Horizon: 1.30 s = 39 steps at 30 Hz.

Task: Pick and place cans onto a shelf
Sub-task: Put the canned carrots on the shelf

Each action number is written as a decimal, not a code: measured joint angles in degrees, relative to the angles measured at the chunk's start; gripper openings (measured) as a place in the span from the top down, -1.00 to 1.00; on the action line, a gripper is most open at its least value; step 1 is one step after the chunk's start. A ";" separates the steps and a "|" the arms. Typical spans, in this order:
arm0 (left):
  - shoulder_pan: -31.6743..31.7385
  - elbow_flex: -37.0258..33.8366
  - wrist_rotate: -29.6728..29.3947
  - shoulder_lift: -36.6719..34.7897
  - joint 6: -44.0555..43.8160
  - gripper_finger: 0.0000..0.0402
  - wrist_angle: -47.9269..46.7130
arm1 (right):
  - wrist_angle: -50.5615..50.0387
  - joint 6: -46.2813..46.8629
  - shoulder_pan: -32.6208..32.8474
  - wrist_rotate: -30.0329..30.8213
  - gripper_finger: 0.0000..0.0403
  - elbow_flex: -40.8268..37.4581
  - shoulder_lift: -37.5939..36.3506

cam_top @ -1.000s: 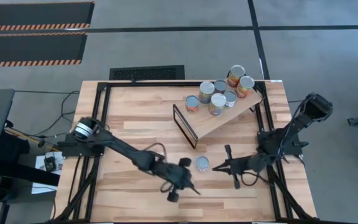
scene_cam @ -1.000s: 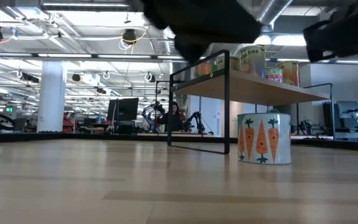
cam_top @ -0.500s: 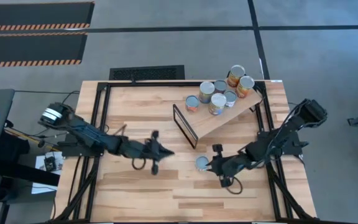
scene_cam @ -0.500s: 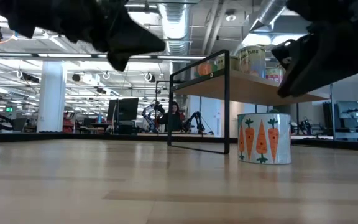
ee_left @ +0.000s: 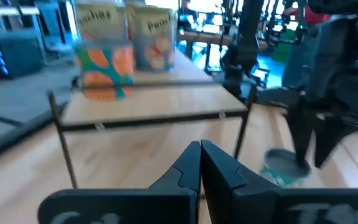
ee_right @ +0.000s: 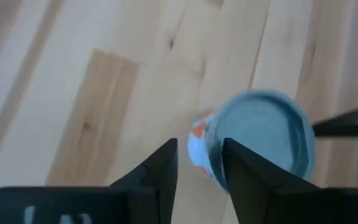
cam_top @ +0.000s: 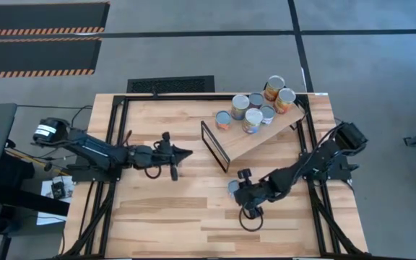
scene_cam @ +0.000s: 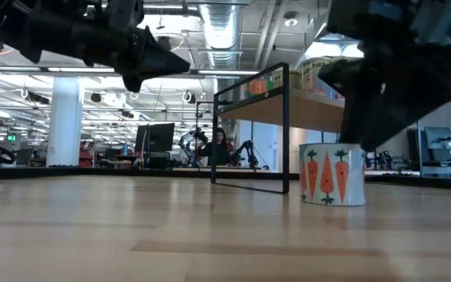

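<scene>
A can with a carrot label (scene_cam: 333, 174) stands upright on its base on the table, just in front of the shelf's left framed end; its silvery top shows in the right wrist view (ee_right: 263, 140). My right gripper (ee_right: 199, 144) is open and points down just above this can (cam_top: 232, 188), touching nothing. My left gripper (ee_left: 201, 163) is shut and empty, in the air left of the shelf (cam_top: 183, 153). The light-wood shelf (cam_top: 255, 141) carries several cans (cam_top: 255, 108) toward its far side.
The shelf's thin black frame (cam_top: 214, 146) stands between the two grippers. A black frame runs along the table's edges (cam_top: 121, 137). Bare wood lies toward the table's near edge (cam_top: 193, 224).
My left gripper has drawn back from beside the carrot can toward the table's left and far side, rising. My right gripper has moved toward the table's left until it is over the can and has tipped to point downward. The can has stayed in place.
</scene>
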 joint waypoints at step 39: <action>10.64 -21.51 19.54 -59.79 6.67 1.00 -24.92 | -26.13 0.28 2.39 2.37 0.92 19.93 -13.41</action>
